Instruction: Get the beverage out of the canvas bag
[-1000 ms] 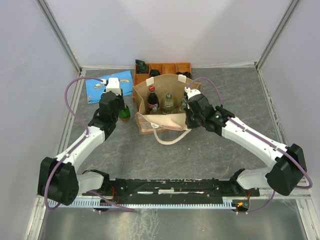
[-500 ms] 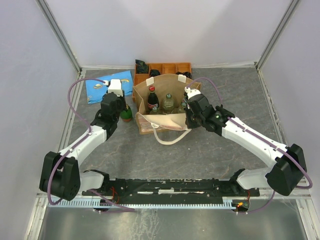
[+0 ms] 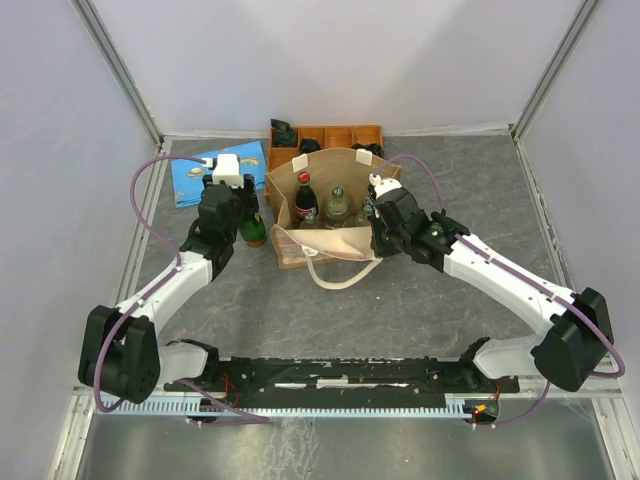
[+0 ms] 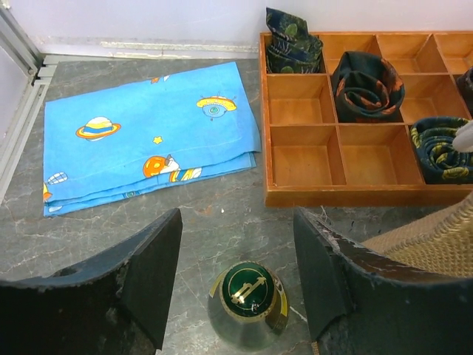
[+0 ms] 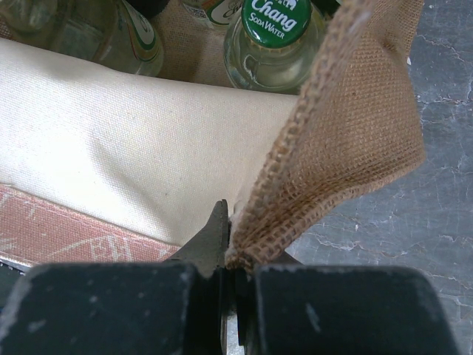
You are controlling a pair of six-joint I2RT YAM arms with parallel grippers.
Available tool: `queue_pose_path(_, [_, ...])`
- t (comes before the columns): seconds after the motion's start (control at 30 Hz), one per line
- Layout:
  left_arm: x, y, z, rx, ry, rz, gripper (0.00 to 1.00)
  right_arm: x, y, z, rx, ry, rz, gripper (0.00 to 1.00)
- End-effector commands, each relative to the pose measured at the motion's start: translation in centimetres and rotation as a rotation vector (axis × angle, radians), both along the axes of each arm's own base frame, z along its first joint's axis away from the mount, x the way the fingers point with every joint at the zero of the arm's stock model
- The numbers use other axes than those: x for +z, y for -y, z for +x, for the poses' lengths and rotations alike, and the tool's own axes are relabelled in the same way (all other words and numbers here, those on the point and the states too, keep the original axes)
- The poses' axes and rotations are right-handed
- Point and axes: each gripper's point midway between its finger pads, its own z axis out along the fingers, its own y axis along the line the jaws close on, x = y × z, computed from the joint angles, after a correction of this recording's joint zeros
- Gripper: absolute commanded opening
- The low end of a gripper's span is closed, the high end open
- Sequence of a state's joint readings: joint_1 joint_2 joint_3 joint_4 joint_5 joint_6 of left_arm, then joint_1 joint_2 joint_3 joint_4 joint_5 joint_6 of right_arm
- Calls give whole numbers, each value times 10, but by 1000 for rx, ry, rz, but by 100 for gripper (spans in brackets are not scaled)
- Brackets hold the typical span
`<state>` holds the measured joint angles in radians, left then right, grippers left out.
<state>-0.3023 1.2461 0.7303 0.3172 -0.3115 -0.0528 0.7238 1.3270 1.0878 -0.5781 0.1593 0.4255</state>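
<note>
Right now you have one canvas bag (image 3: 284, 186), one orange compartmented tray (image 4: 355, 196) and one flat blue patterned pouch (image 4: 148, 133). You can count at least three bottles standing inside the bag: a dark cola bottle (image 3: 305, 200) with a red cap and clear ones with green caps, one labelled Chang soda water (image 5: 275, 37). One more, a green bottle (image 4: 247, 305), stands upright on the table (image 3: 400, 310), outside the bag and just beside its left wall.

Your left gripper (image 4: 236, 244) hangs directly over that green bottle with its jaws parted. The cap sits between the two fingers with a gap on each side, so nothing is gripped. Your right gripper (image 5: 230, 272) is clamped tight on the woven rim at the bag's right corner.

Dark rolled cloths fill several of the tray's compartments behind the bag. The pouch lies flat to the tray's left. Your table is grey and marbled, enclosed by pale walls (image 3: 330, 60) with metal corner posts.
</note>
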Motion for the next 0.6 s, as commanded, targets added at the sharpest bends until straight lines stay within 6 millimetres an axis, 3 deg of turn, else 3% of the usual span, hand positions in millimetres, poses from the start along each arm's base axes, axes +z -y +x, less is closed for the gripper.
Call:
queue_pose_path(0.0, [66,-1,3,2,167,-46,69,24,-13,5,26,59,76,0])
queue_pose_path(0.17, [120,10,-5,-74,257,-30,71,28,-9,3,24,79,79,0])
queue_pose_path(0.23, [155,31,-11,-178,309,-11,71,30,-8,3,20,88,77,0])
queue_pose_path(0.33, [188,76,-23,-381,338,55,71,30,-6,4,17,93,75,0])
queue_pose_path(0.47, [194,151,-42,-677,320,87,71,31,-6,4,12,93,79,0])
queue_pose_path(0.57, [179,197,-55,-847,328,83,73,30,-7,4,2,93,90,0])
